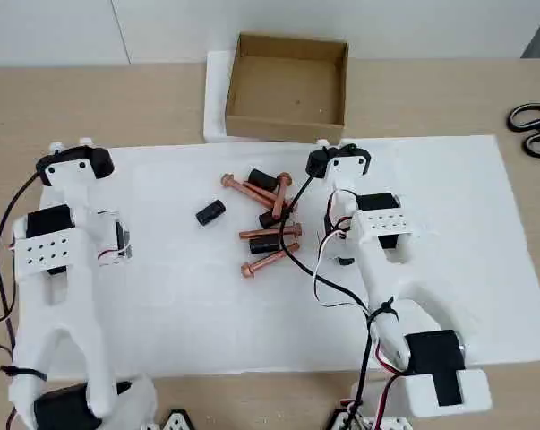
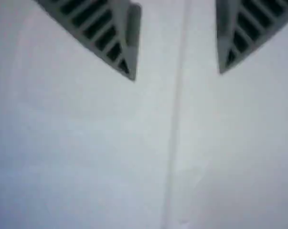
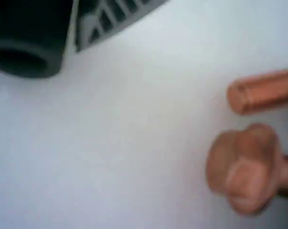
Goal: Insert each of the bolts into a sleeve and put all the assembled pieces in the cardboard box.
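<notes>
Several copper bolts [image 1: 270, 233] and black sleeves [image 1: 210, 212] lie loose in a pile at the middle of the white mat [image 1: 162, 296]. The cardboard box [image 1: 287, 85] stands behind the mat with nothing visible inside it. My right gripper [image 1: 335, 154] hangs low just right of the pile. In the right wrist view a black sleeve [image 3: 29, 43] sits right against the gripper, with a bolt head [image 3: 244, 171] and another bolt's tip [image 3: 263, 95] close by. My left gripper [image 1: 72, 148] is at the mat's far left, open [image 2: 177, 71] over bare mat.
Scissors [image 1: 534, 127] lie on the wooden table at the far right. A white foam piece [image 1: 216, 94] rests against the box's left side. Black cables [image 1: 296, 260] trail from the right arm across the mat near the bolts.
</notes>
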You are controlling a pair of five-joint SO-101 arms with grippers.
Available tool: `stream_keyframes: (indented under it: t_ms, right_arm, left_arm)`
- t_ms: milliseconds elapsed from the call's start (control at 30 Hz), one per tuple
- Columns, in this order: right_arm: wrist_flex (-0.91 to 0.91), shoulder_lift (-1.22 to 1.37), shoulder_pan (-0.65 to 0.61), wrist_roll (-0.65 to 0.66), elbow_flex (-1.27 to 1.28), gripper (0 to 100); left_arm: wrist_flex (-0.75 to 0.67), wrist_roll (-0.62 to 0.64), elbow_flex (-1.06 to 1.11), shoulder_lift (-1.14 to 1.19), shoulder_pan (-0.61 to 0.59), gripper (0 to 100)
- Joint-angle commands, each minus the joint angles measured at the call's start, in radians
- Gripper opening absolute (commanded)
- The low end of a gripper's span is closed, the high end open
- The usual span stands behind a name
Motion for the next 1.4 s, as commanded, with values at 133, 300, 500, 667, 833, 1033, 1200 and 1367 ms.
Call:
stream_keyframes:
  t_ms: [133, 300, 500, 667, 833, 1033, 1200, 1367]
  right_arm:
    - [-0.007, 0.047, 0.002, 0.0, -0.003, 12.2]
    - [-0.008, 0.091, 0.002, 0.005, -0.005, 10.7]
    - [0.047, 0.042, 0.033, 0.006, -0.077, 0.7]
    - [0.24, -0.082, 0.097, 0.015, -0.247, 0.4]
    - [0.427, -0.216, 0.133, 0.081, -0.413, 0.4]
    - [0.576, -0.266, 0.182, 0.115, -0.522, 0.4]
    - [0.625, -0.266, 0.219, 0.112, -0.531, 0.4]
    - [0.665, -0.271, 0.22, 0.109, -0.531, 0.4]
  left_arm:
    - [-0.017, 0.003, -0.004, -0.005, 0.057, 11]
    - [-0.017, 0.003, -0.004, -0.005, 0.06, 11]
    - [-0.015, 0.002, -0.007, -0.009, 0.06, 11]
    - [-0.017, 0.002, -0.022, -0.005, 0.06, 11]
    - [-0.008, 0.021, -0.099, -0.009, 0.055, 11]
    - [0.008, 0.04, -0.125, -0.002, 0.143, 11]
    - [0.002, -0.029, -0.127, 0.0, 0.258, 11]
    - [-0.018, -0.063, -0.18, 0.066, 0.318, 11]
